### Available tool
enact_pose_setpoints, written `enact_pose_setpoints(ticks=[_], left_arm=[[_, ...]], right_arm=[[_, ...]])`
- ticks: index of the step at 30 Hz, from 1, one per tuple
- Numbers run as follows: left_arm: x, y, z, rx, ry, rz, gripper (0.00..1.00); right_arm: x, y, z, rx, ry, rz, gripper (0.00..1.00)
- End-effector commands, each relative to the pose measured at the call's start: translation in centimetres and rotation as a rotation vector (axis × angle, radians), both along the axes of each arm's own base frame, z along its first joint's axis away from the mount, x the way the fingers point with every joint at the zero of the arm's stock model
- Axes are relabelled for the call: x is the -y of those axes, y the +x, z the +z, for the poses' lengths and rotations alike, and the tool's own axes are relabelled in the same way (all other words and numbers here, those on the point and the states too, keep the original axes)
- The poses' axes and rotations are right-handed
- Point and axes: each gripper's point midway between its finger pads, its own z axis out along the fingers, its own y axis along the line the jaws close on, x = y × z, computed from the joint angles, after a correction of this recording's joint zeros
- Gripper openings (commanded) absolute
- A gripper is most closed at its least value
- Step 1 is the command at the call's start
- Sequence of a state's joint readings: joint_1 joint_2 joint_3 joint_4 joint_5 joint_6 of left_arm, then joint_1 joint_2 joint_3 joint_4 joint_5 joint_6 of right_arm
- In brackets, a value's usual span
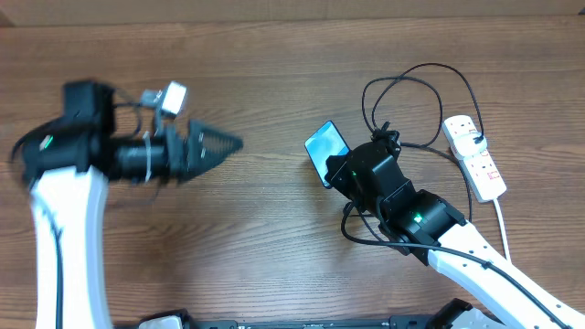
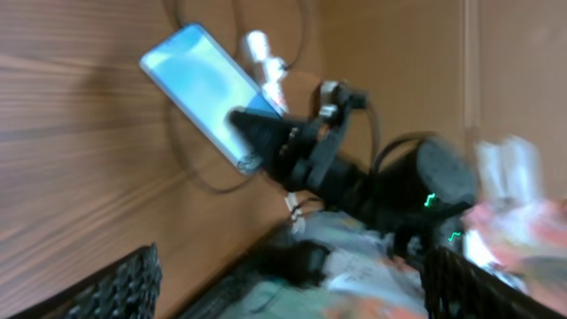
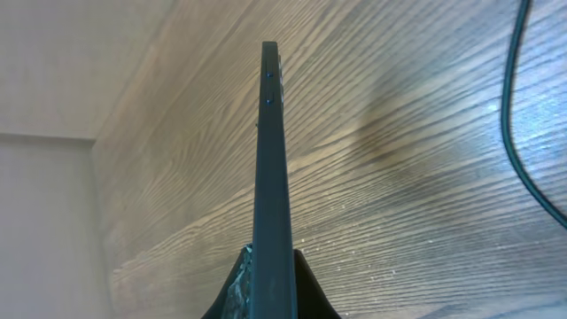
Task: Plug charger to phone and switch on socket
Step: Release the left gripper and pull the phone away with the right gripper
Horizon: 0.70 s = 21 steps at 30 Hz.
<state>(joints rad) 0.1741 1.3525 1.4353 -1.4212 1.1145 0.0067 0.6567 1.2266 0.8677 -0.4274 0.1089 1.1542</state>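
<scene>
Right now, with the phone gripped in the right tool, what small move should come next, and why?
Probably carry the phone a little left with the right tool, while the left tool draws back toward the near edge. The right tool is shut on the phone, the left tool stands open and empty far to the left, and the cable lies loose on the table.

Wooden table (brown grain); beige panel behind.
</scene>
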Motion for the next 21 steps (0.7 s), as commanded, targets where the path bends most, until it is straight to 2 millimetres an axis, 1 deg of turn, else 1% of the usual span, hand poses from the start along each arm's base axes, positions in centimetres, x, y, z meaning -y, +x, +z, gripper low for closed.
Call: enact_pose_setpoints(ticks=[1,3,5,7,10,12,14,17,19,21], left_arm=[[-3.3,-2.5,-1.1,0.131,0.239,0.057,0.88],[-4.0,-3.7,-1.2,0.154,0.234,0.12,0.89],[-4.2,-4.6,-1.7,0.176,0.189,0.168,0.9],[-3.9,-5.2,-2.3,0.216,0.093,0.202,0.92],[-3.4,-5.3,-3.8,0.226,-0.113,0.243,0.94],[-3.3,-5.0,-5.8,0.153,-0.244,0.265,0.95],[-3.3,-4.7,-8.4,0.038,-0.339,0.29,0.95],[-3.4,-4.6,-11.7,-0.127,-0.412,0.338,0.98],[-3.4,-4.5,-12.9,-0.191,-0.44,0.357,0.99],[-3.6,-4.2,-13.3,-0.227,-0.452,0.372,1.0]], right_arm=[[-0.7,0.4,2.3,0.092,-0.003,0.071,0.04],[-0.9,0.3,2.4,0.097,-0.005,0.097,0.04],[-1.1,0.2,2.3,0.087,0.01,0.112,0.04],[-1.3,0.0,2.4,0.079,0.031,0.13,0.04],[-1.8,-0.1,2.7,0.072,0.067,0.159,0.04],[-2.0,-0.1,2.9,0.07,0.089,0.174,0.04],[-2.0,0.1,3.2,0.077,0.1,0.174,0.04],[-2.1,0.5,3.6,0.095,0.114,0.168,0.04],[-2.2,0.8,4.1,0.114,0.131,0.164,0.04],[-2.4,1.0,4.6,0.123,0.159,0.15,0.04]])
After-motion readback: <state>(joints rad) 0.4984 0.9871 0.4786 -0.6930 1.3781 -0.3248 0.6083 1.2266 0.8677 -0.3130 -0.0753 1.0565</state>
